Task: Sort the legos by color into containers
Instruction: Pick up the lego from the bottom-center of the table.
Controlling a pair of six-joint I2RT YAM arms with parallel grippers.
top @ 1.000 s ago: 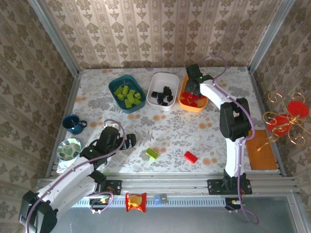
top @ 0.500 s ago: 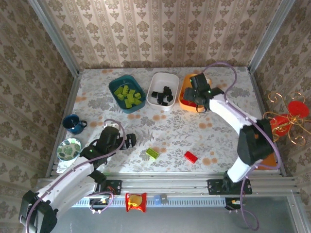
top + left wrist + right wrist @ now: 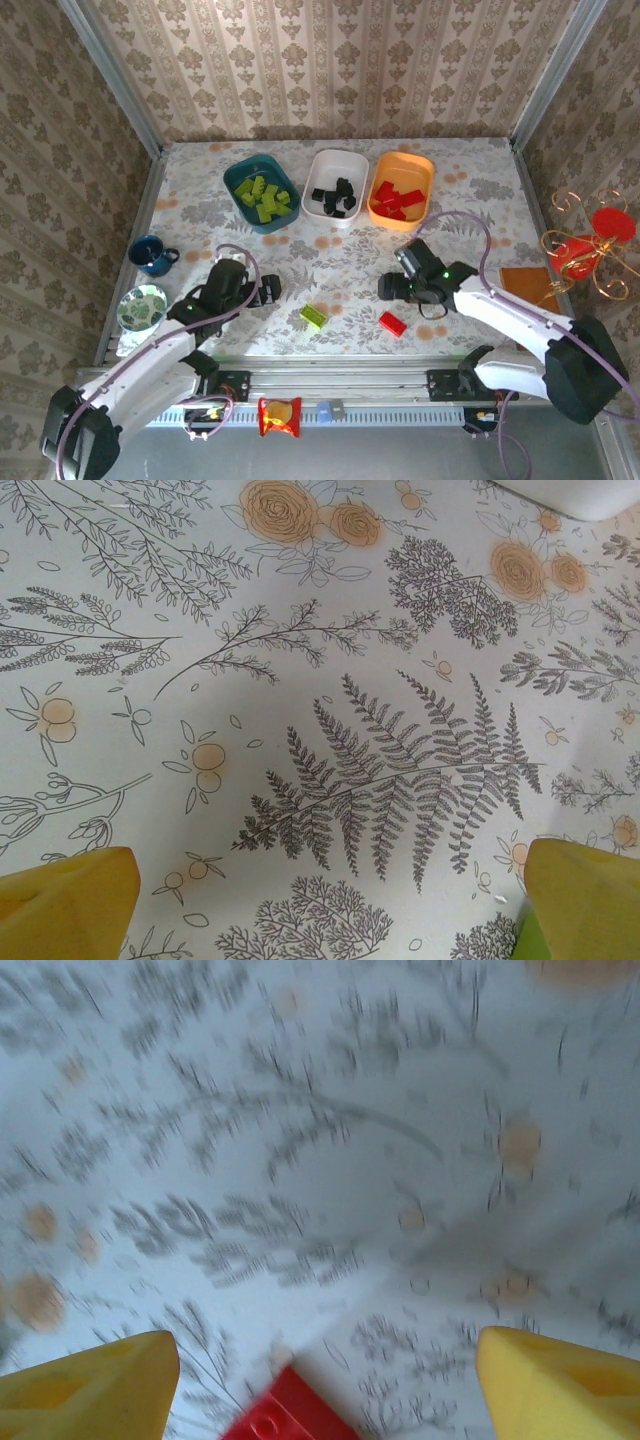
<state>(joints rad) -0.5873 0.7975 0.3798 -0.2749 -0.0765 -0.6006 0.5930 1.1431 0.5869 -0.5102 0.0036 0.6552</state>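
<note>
Bricks are seen grouped by colour along the upper middle of the overhead view: green bricks [image 3: 262, 197] in the teal tray [image 3: 232, 180], black bricks [image 3: 335, 198] in the white tray [image 3: 336, 155], and red bricks [image 3: 395, 198] in the orange tray [image 3: 405, 156]. Two pieces are left loose on the flowered table [image 3: 350, 260], just below centre: a green brick [image 3: 313, 316] and, to its right, a red brick [image 3: 392, 323], near each other but apart. The task is therefore judged nearly done.

The right claw [image 3: 392, 287] is held just above the red brick in the overhead view, presumably so that it can be lowered onto it. In the right wrist view its yellow fingers [image 3: 90, 1385] are set wide at the lower corners. The brick's end [image 3: 285, 1418] shows untouched at the bottom edge between them, so the claw is open and empty. That picture is blurred, and the gap to the brick cannot be told.

The left claw [image 3: 268, 292] is placed left of the green brick, fully spread and holding nothing. In the left wrist view, bare tablecloth lies between its fingers [image 3: 70, 905]. The green piece is likely meant for this arm, since it lies on that side.
</note>
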